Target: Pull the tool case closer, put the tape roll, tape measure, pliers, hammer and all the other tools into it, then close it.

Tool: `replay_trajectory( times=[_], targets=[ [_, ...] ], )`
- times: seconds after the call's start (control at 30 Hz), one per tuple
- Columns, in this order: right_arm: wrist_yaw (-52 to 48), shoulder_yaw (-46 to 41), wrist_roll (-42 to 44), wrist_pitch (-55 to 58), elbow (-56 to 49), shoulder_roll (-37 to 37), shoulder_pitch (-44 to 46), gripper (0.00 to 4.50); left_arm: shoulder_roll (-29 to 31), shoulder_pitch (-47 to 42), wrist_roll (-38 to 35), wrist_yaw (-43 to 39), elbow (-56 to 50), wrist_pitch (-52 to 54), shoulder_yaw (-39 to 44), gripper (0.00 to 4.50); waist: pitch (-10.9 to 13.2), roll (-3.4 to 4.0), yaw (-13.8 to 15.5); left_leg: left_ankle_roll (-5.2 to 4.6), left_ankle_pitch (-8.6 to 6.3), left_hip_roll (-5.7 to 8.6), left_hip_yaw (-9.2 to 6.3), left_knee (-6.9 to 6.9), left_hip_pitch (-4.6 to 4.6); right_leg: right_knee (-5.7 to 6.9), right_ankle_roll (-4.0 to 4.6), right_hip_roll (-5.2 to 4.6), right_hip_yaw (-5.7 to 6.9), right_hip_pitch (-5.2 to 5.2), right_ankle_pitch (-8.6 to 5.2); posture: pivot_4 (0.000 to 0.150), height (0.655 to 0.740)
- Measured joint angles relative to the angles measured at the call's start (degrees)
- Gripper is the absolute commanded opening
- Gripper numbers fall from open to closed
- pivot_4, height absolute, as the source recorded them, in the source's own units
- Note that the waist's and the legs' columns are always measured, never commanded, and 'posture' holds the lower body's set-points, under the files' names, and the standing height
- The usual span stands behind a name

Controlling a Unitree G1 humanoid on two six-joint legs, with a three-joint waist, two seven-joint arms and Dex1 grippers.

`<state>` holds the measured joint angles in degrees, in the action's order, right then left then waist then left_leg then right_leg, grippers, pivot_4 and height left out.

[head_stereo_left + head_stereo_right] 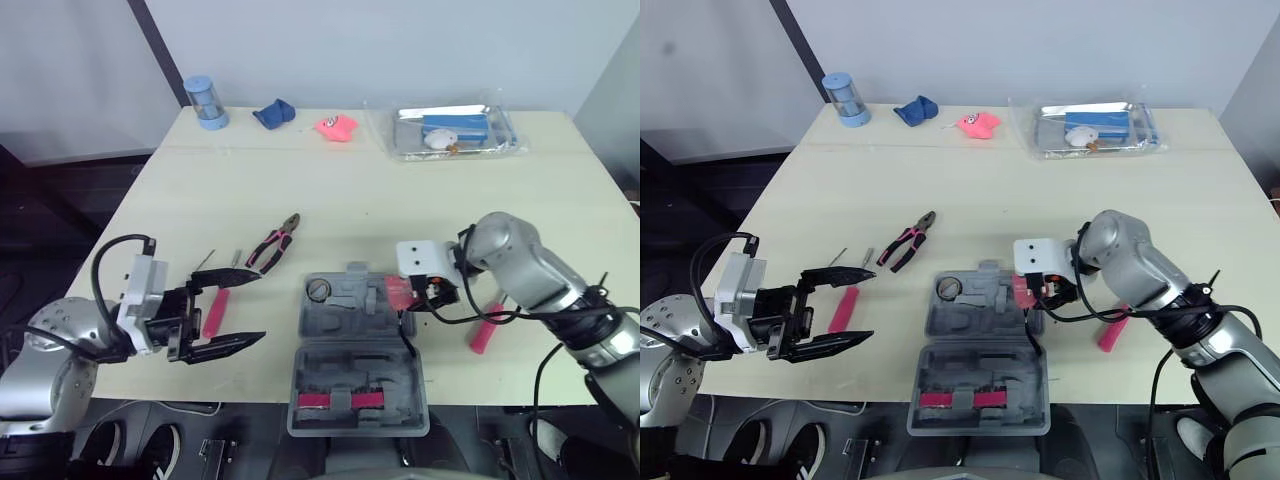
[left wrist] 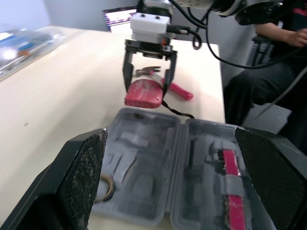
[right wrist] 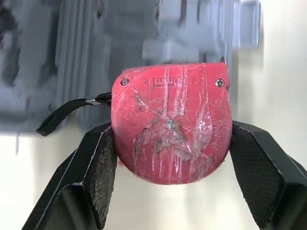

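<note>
Hidden or unclear: the hammer shows its pink handle on the table, its head behind the right arm. A pink-handled tool lies between the left gripper's fingers; its type is unreadable.

The right gripper is clenched on the red tape measure, at the right rim of the open tool case; contact below cannot be told. The left gripper is spread wide, grasping nothing.

The tape roll sits in the case's rear-left pocket. The pliers lie just behind the case.

Edges: the case's front half reaches past the table's near edge. Mid-table is bare behind the pliers.
</note>
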<state>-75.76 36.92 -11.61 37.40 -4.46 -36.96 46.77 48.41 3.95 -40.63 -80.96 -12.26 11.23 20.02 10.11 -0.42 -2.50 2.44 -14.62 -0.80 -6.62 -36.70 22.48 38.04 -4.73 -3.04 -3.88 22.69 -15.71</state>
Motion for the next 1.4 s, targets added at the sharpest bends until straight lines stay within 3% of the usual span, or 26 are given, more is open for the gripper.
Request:
replay_trajectory(
  times=[0.27, 0.77, 0.8, 0.9, 1.13, 1.4],
  targets=[
    [3.23, 5.37, -5.85, -0.17, 8.86, 5.87, 3.80, 2.92, -0.59, 3.35, 0.07, 1.29, -0.12, -1.05, 2.48, 4.50, 0.00, 0.01, -0.10, 0.01, 0.01, 0.00, -0.03, -0.06, 0.16, 0.05, 0.01, 0.02, 0.02, 0.15, 0.01, 0.150, 0.7400],
    [2.51, 5.86, -8.36, -2.47, 11.20, 7.01, 4.57, 2.92, -1.25, 4.15, 0.05, 2.72, -0.69, -1.53, 2.49, 4.50, 0.00, 0.00, -0.12, 0.01, 0.00, 0.00, -0.04, -0.08, 0.15, 0.08, 0.01, 0.02, 0.03, 0.14, 0.01, 0.150, 0.7400],
    [2.51, 5.86, -8.47, -2.47, 11.20, 7.02, 4.57, 3.72, -1.25, 4.15, 0.05, 2.71, -0.69, -1.53, 2.48, 4.50, 0.00, 0.00, -0.12, 0.01, 0.00, 0.00, -0.04, -0.08, 0.15, 0.08, 0.01, 0.02, 0.03, 0.14, 0.01, 0.150, 0.7400],
    [2.55, 5.86, -8.93, -2.11, 11.10, 7.04, 4.37, 4.47, -1.25, 4.14, 0.05, 2.59, -0.69, -1.53, 2.41, 4.50, 0.00, 0.00, -0.12, 0.01, 0.01, 0.00, -0.04, -0.08, 0.15, 0.08, 0.01, 0.02, 0.03, 0.14, 0.01, 0.150, 0.7400],
    [2.50, 5.27, -8.62, -0.01, 9.42, 7.40, 3.52, 4.47, -1.24, 4.07, 0.05, 2.21, -0.69, -1.53, 2.28, 4.50, 0.00, 0.00, -0.34, 0.00, 0.00, 0.00, -0.05, -0.08, 0.16, 0.09, 0.01, 0.02, 0.03, 0.14, 0.01, 0.150, 0.7400],
    [0.64, -0.03, -2.82, 6.41, 0.50, 4.78, 1.04, 4.47, -1.24, 3.96, 0.10, 1.65, -0.54, -1.69, 1.92, 4.50, 0.00, 0.01, -0.15, 0.00, 0.00, 0.00, -0.05, -0.08, 0.17, 0.07, 0.01, 0.01, 0.03, 0.14, 0.01, 0.150, 0.7400]
  ],
)
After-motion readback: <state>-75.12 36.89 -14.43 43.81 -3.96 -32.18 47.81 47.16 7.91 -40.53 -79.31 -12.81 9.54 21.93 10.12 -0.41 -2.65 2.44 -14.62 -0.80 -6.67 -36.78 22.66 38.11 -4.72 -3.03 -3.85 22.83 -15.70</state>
